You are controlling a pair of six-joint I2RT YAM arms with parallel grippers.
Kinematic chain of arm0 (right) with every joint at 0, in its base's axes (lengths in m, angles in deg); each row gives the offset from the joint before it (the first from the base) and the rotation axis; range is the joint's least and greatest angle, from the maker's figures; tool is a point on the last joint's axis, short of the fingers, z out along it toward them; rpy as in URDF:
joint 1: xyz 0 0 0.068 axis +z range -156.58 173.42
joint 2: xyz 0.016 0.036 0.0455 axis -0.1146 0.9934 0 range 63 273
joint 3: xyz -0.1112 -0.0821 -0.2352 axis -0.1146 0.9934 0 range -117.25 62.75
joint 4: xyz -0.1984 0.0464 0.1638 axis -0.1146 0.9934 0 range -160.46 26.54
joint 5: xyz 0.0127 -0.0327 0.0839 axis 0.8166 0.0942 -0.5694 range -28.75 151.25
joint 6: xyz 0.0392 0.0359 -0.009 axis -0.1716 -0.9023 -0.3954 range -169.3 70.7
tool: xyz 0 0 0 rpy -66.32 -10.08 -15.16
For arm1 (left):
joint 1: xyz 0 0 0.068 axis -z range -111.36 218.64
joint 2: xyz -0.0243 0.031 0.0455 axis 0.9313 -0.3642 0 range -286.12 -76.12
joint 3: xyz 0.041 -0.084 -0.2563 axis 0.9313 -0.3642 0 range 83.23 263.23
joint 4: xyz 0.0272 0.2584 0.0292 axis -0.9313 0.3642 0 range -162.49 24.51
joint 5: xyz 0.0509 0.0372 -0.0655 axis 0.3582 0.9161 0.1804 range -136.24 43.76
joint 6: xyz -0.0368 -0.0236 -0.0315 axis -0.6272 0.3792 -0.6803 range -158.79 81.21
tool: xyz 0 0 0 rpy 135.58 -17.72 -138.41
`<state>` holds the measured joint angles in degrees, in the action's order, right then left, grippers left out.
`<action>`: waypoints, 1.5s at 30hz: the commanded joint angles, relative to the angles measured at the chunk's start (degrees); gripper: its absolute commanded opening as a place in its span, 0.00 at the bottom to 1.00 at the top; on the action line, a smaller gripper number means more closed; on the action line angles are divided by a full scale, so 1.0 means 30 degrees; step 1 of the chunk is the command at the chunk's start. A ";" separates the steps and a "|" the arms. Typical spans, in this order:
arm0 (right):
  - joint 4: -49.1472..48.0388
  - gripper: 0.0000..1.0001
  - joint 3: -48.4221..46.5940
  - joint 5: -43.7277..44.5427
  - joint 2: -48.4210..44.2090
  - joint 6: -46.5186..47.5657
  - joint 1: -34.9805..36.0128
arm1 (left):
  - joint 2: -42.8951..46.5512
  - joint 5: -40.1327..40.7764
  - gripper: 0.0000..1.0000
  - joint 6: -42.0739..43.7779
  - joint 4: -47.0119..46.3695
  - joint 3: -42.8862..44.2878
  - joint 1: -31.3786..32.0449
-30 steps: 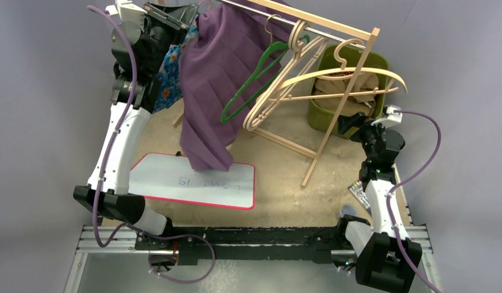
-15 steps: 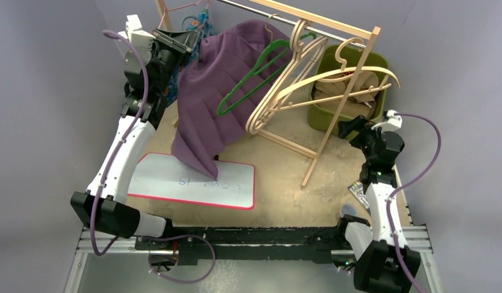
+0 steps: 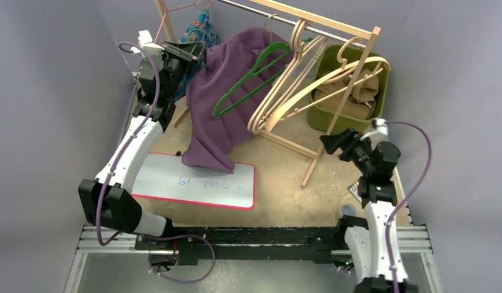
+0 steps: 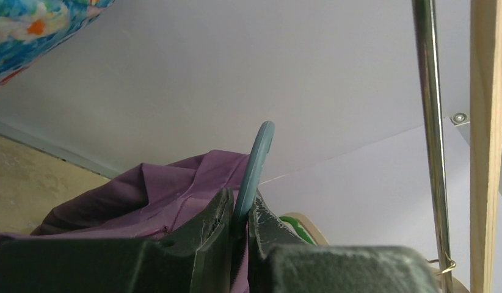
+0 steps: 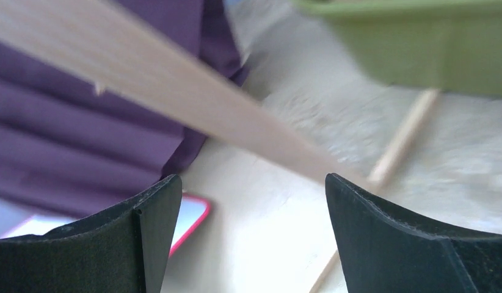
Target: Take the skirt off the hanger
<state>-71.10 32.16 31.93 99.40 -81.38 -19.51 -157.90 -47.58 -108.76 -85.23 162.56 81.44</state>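
The purple skirt (image 3: 215, 104) hangs from my left gripper (image 3: 184, 54) at the back left, and its hem trails onto the whiteboard (image 3: 175, 180). In the left wrist view that gripper (image 4: 241, 213) is shut on the teal hook of the hanger (image 4: 256, 165), with the skirt's waist (image 4: 145, 195) bunched just behind the fingers. My right gripper (image 3: 327, 141) stands open and empty beside the rack's front leg. Its wrist view looks between the fingers (image 5: 251, 201) towards the skirt (image 5: 83, 122).
A wooden clothes rack (image 3: 334, 116) with a metal rail (image 4: 433, 122) carries a green hanger (image 3: 242, 79) and wooden hangers (image 3: 291, 91). A floral garment (image 3: 200, 33) hangs at the back left. A green bin (image 3: 325, 119) of tan cloth stands back right.
The left arm has lowered the skirt and hanger. The right arm has reached left towards the rack's leg, its jaws a little narrower.
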 commanded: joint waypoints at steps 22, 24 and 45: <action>-2.1658 0.97 0.1181 0.3726 1.0588 0.4232 1.9269 | 0.3270 0.3332 0.00 -0.2400 -0.5496 -0.3535 0.0886; -2.2757 0.97 0.0800 0.4069 1.1667 0.4227 1.9860 | 0.3500 0.3907 0.00 -0.2488 -0.5813 -0.3928 0.1100; -2.3424 0.94 -0.4972 0.6642 2.0694 0.4822 2.3406 | 0.4939 0.5366 0.00 -0.3326 -0.6686 -0.5825 0.1959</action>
<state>-143.34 22.46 48.91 159.64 -69.31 49.80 -147.06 -33.51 -114.68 -95.32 144.94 86.51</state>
